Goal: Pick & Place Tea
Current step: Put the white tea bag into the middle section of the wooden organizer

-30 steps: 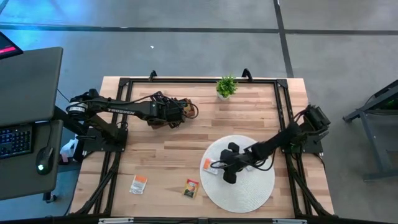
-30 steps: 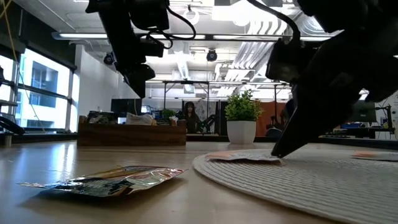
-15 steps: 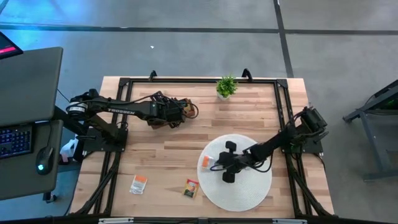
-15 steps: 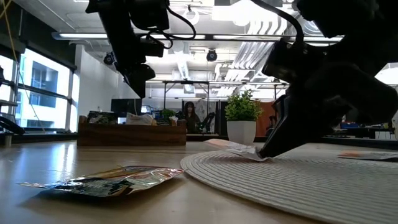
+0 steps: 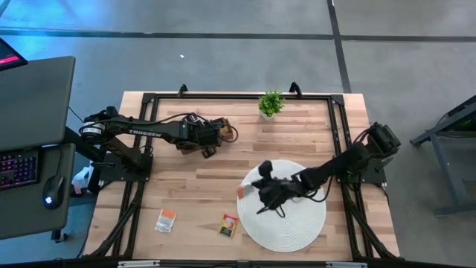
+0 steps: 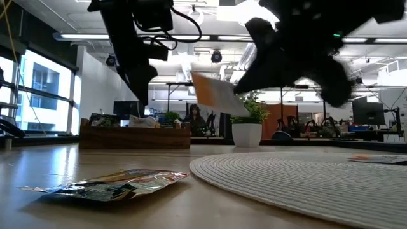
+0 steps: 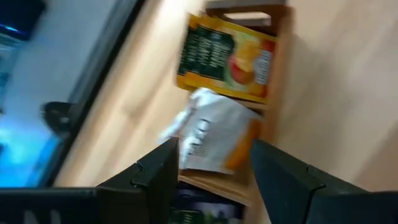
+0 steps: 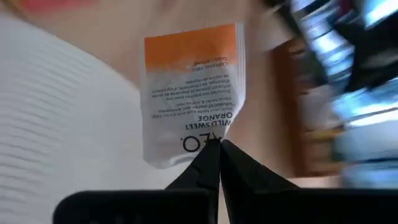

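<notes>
The tea shows as several small flat sachets. A white sachet with an orange band (image 8: 191,93) hangs in the air over the left rim of the round woven mat (image 5: 297,219), and my right gripper (image 8: 217,151) is shut on it. Two more sachets (image 5: 166,220) (image 5: 229,225) lie flat on the wood near the front edge. At the far left my left gripper (image 7: 214,149) stands open over the wooden tray (image 7: 273,74). Its fingers stand on either side of a white-and-orange sachet (image 7: 211,134) that lies in the tray beside a yellow one (image 7: 227,53). My right gripper pinches the sachet's white end (image 8: 208,138), opposite the orange band, between its two fingertips at the edge. The fingers slant down from the table's right. The sachet (image 6: 216,94) sticks out beyond them toward the left, tilted and lifted clear of the mat.
A small potted plant (image 5: 271,104) stands at the far edge, behind the mat. A crinkled foil sachet (image 6: 114,183) lies close in the low view. Bare wood lies between the tray and the mat. A dark desk with a keyboard stands off the table's left.
My right gripper has shut on the white-and-orange sachet at the mat's left rim, risen and rolled its wrist. The sachet, flat on the mat a second ago, now hangs tilted, clear above it.
</notes>
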Robot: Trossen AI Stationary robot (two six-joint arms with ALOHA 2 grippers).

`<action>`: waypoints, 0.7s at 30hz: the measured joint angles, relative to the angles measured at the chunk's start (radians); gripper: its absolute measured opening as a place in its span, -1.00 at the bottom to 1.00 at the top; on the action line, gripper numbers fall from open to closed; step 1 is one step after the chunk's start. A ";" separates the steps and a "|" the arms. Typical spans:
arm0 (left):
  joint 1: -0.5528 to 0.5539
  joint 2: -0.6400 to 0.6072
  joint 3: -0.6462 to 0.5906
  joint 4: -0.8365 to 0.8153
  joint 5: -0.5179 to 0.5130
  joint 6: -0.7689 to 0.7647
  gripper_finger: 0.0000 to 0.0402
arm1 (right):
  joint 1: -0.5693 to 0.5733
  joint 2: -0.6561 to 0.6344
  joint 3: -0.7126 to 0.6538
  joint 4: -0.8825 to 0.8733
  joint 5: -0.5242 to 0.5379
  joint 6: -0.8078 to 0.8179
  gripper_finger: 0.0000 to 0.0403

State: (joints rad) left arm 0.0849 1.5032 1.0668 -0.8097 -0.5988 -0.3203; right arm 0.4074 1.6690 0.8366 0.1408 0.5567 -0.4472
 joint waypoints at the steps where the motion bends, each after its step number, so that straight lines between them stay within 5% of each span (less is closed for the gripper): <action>1: 0.000 0.000 0.000 0.002 0.030 0.000 -0.03 | -0.010 -0.001 0.017 -0.003 0.042 -0.093 -0.98; 12: 0.000 0.000 0.000 0.277 0.617 0.052 -0.03 | -0.118 -0.004 0.064 -0.067 0.028 -0.684 -0.99; 21: -0.001 0.000 0.000 0.486 0.771 0.061 -0.03 | -0.128 -0.004 0.064 -0.057 -0.008 -0.805 -0.99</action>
State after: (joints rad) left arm 0.0839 1.5032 1.0667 -0.3239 0.1721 -0.2592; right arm 0.2794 1.6653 0.9005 0.0838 0.5483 -1.2526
